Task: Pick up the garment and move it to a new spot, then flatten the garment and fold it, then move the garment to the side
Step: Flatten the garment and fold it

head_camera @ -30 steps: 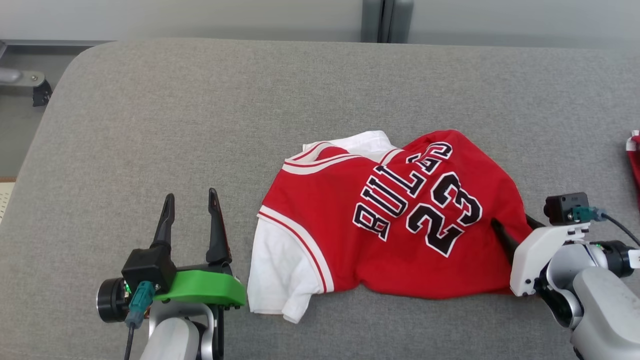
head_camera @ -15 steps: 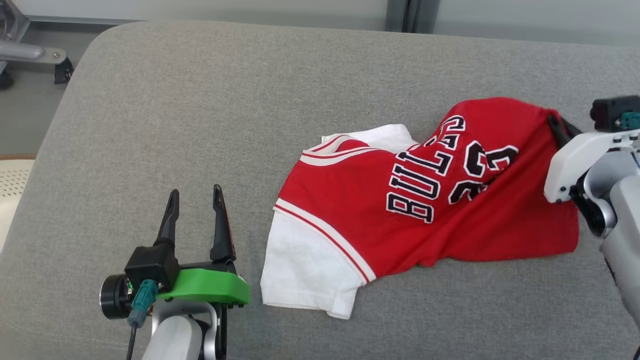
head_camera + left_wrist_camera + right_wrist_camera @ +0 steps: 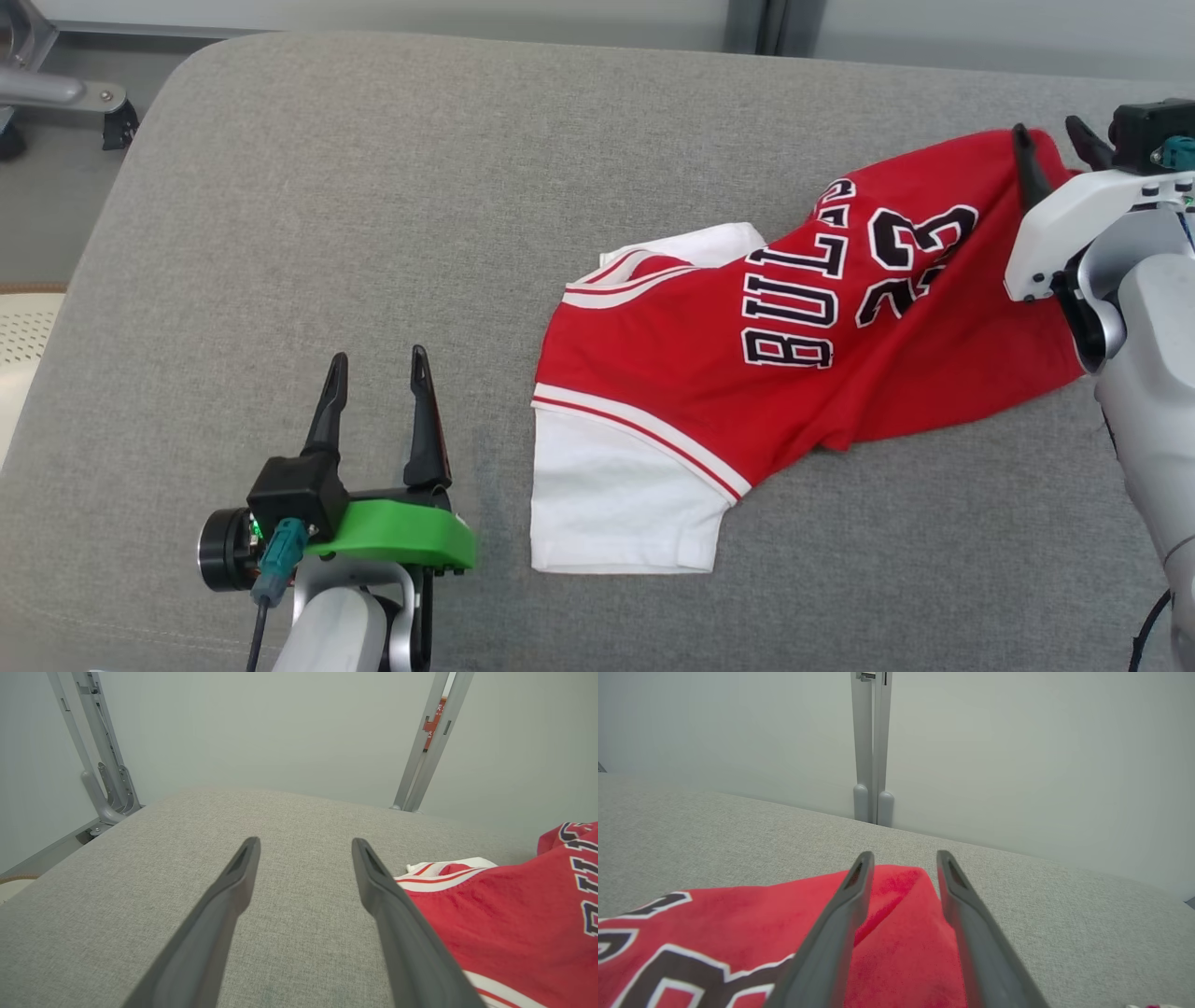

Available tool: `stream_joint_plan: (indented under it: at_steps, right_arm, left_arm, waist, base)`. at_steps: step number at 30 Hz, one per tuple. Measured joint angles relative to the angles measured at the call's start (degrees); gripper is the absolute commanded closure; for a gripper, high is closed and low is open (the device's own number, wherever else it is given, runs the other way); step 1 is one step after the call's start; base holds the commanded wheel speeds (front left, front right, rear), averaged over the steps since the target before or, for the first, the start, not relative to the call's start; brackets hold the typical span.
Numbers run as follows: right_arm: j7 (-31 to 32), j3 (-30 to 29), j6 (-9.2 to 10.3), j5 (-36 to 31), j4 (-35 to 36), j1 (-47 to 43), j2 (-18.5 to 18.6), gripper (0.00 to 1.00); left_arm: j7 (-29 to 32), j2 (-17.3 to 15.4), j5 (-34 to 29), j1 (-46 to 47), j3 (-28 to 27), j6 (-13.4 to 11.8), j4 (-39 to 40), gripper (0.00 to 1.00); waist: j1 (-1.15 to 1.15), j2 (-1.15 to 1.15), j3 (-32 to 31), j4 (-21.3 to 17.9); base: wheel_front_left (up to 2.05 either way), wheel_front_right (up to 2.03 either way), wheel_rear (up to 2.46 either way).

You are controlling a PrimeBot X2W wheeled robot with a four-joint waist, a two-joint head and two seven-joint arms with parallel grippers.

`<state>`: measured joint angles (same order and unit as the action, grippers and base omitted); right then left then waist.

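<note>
Grey padding (image 3: pixel 373 187) is spread before a pale wall. On its right half the jersey (image 3: pixel 709 373) is laid, rumpled and skewed, with a white sleeve toward the near edge. Its far corner is straddled by the right gripper (image 3: pixel 906 856), whose fingers are parted over the red cloth with nothing pinched. The left gripper (image 3: pixel 376 357) is likewise held spread and unloaded, near the sleeve. The move is judged nearly done; flattening, folding and setting aside are left. A metal post (image 3: pixel 752 23) is set beyond the far edge, well apart, and the work is not hindered by it.
</note>
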<state>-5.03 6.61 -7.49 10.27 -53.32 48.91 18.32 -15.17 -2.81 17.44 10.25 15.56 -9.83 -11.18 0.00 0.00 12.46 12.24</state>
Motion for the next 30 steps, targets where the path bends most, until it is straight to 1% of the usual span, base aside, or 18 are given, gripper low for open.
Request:
stream_joint_plan:
  at_steps: [6,11,13,17,20,23,27,30]
  right_arm:
    - [-6.79,0.38,0.0,-0.54,0.04,-0.37,-1.0,0.0]
    - [-9.31,1.55,0.0,1.34,5.58,-5.14,-1.75,0.0]
    - [-9.71,1.85,0.0,2.56,9.29,-8.43,-1.7,0.0]
    - [-9.96,2.13,0.0,3.75,18.07,-15.25,-1.7,0.0]
    - [-9.99,0.44,0.0,3.59,26.69,-21.06,-1.86,0.0]
    - [-10.01,-2.34,0.0,2.45,32.92,-26.69,-3.23,0.0]
    - [-10.02,-4.49,0.0,1.56,38.3,-32.13,-6.36,0.0]
    - [-10.02,-5.16,0.0,1.1,40.42,-34.12,-7.67,0.0]
  left_arm:
    - [0.0,-0.01,-0.11,0.03,1.38,1.11,-0.43,0.0]
    - [-0.01,0.0,-0.07,0.05,4.5,2.86,-3.14,0.0]
    - [0.0,0.01,0.23,0.15,6.03,3.83,-5.72,0.0]
    - [0.03,0.02,0.55,1.89,7.97,4.82,-11.45,0.0]
    - [0.97,0.02,0.76,4.24,8.75,5.16,-16.56,0.0]
    - [1.22,0.02,0.98,7.19,9.22,5.32,-20.62,0.0]
    - [2.8,-0.01,0.81,11.98,9.95,6.08,-26.27,0.0]
    - [4.27,-0.32,0.04,15.3,10.66,6.76,-30.41,0.0]
  waist:
    - [0.0,0.0,-0.52,-1.56]
    - [0.0,0.0,-1.36,-3.22]
    - [0.0,0.0,-1.78,-4.04]
    - [0.0,0.0,-2.39,-5.63]
    - [0.0,0.0,-2.55,-7.03]
    - [0.0,0.0,-2.35,-8.28]
    - [0.0,0.0,-1.64,-9.78]
    - [0.0,0.0,-0.98,-10.82]
  base:
    - [0.0,0.0,0.0]
    - [0.0,0.0,0.0]
    - [0.0,0.0,0.0]
    - [0.0,0.0,0.0]
    - [0.0,0.0,0.0]
    - [0.0,0.0,0.0]
    - [0.0,0.0,0.0]
    - [0.0,0.0,0.0]
